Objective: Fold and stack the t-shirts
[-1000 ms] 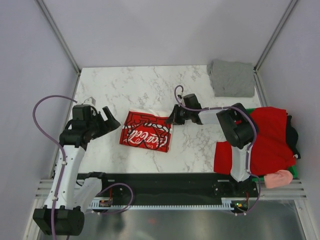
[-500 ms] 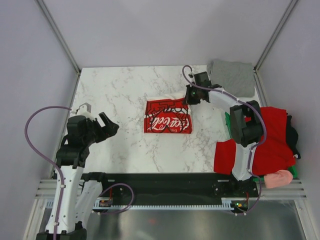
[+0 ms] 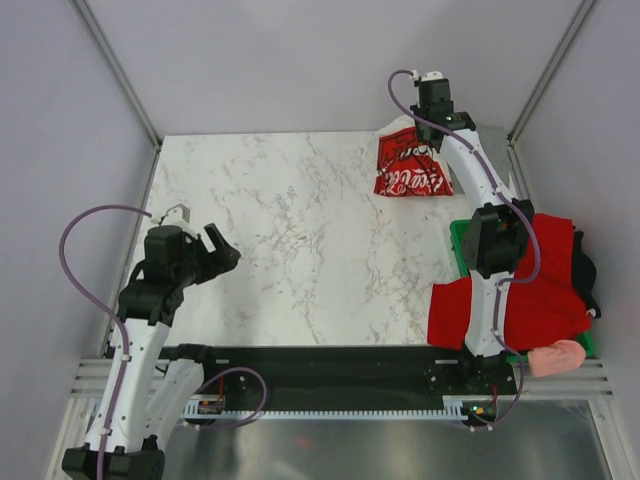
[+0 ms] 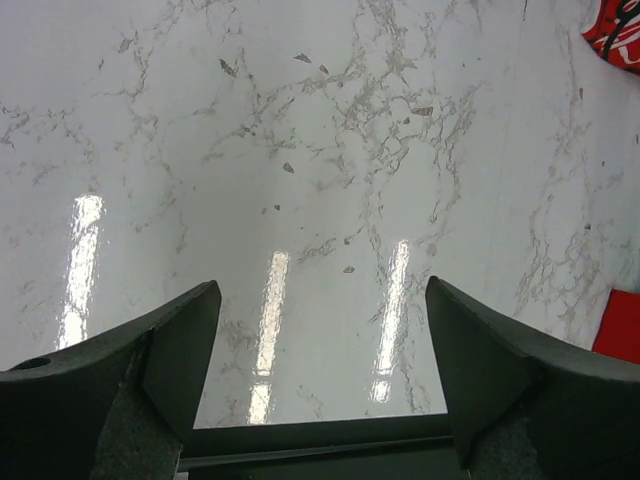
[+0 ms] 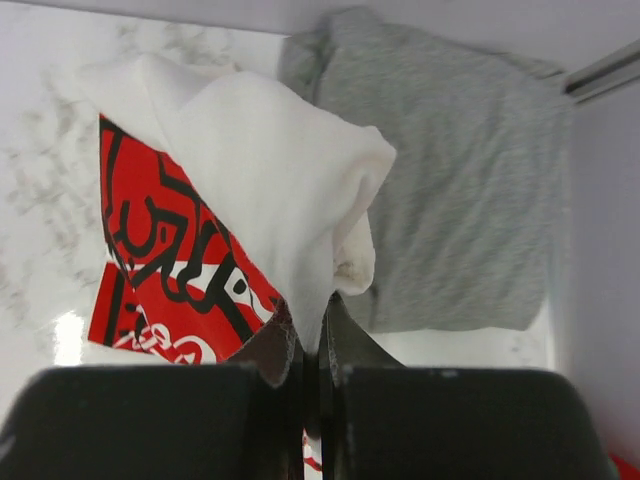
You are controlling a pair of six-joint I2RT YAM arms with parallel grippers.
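My right gripper [image 5: 312,315] is shut on a white fold of the white t-shirt with the red script panel [image 5: 250,170]. It holds the shirt up at the table's back right [image 3: 410,170], hanging partly over the grey folded t-shirt [image 5: 470,180]. In the top view the right gripper [image 3: 432,105] is at the far edge. My left gripper [image 3: 225,252] is open and empty above bare marble at the left [image 4: 320,300]. A red t-shirt [image 3: 540,280], a black one [image 3: 585,270] and a pink one [image 3: 558,357] lie heaped at the near right.
A green plastic crate [image 3: 458,245] shows under the heap of shirts at the right edge. The marble table [image 3: 300,230] is walled by grey panels at the back and sides. The red shirt's corner shows in the left wrist view [image 4: 625,325].
My right gripper has carried the white and red shirt from the table's middle to the back right, over the grey shirt. The left arm has hardly moved.
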